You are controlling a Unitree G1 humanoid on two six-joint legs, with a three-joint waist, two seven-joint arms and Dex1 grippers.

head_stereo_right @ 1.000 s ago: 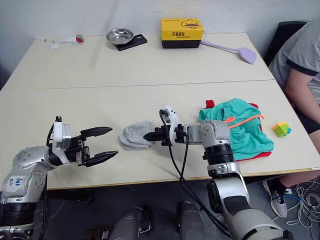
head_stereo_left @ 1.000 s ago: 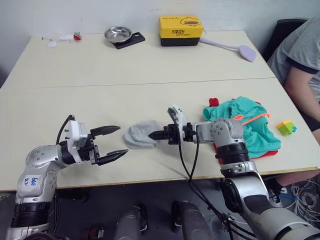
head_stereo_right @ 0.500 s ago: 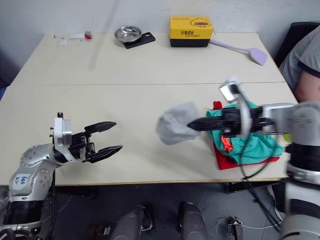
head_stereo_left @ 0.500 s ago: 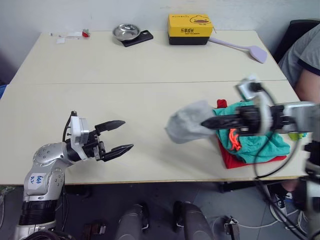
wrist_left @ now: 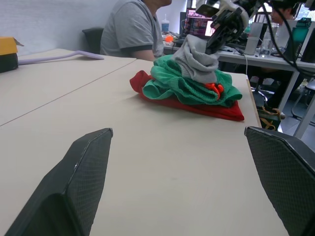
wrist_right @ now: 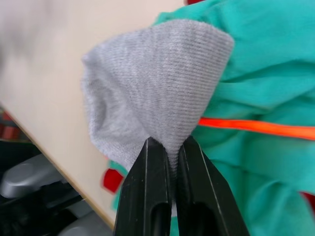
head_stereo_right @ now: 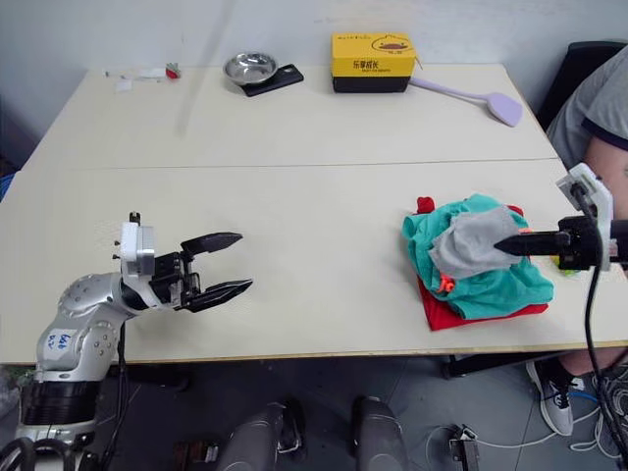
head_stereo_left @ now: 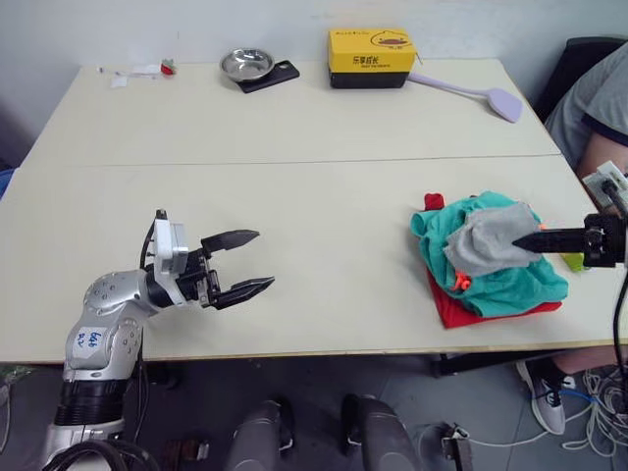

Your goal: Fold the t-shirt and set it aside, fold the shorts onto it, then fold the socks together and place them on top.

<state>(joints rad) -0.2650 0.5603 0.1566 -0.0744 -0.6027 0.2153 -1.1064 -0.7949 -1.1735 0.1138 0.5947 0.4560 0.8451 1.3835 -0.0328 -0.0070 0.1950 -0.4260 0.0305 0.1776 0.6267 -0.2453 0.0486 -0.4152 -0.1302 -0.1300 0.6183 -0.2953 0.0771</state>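
Note:
The folded red t-shirt point(head_stereo_left: 453, 309) lies at the table's right front, with the teal-green shorts point(head_stereo_left: 510, 285) bunched on top of it. My right gripper point(head_stereo_left: 523, 241) is shut on the light grey socks point(head_stereo_left: 483, 240) and holds them over the shorts; whether they rest on the fabric I cannot tell. In the right wrist view the fingers point(wrist_right: 147, 191) pinch the sock fabric point(wrist_right: 157, 108) above the shorts' orange drawstring point(wrist_right: 256, 128). My left gripper point(head_stereo_left: 247, 263) hovers open and empty over the front left of the table.
At the table's far edge stand a yellow box point(head_stereo_left: 372, 57), a metal bowl point(head_stereo_left: 246, 64) on a dark slab, and a lilac spatula point(head_stereo_left: 491, 95). A seated person point(head_stereo_left: 599, 108) is at the right edge. A table seam point(head_stereo_left: 294, 162) runs across the middle.
My right gripper has carried the socks rightward from mid-table to above the shorts. The left gripper has shifted slightly right and stays open.

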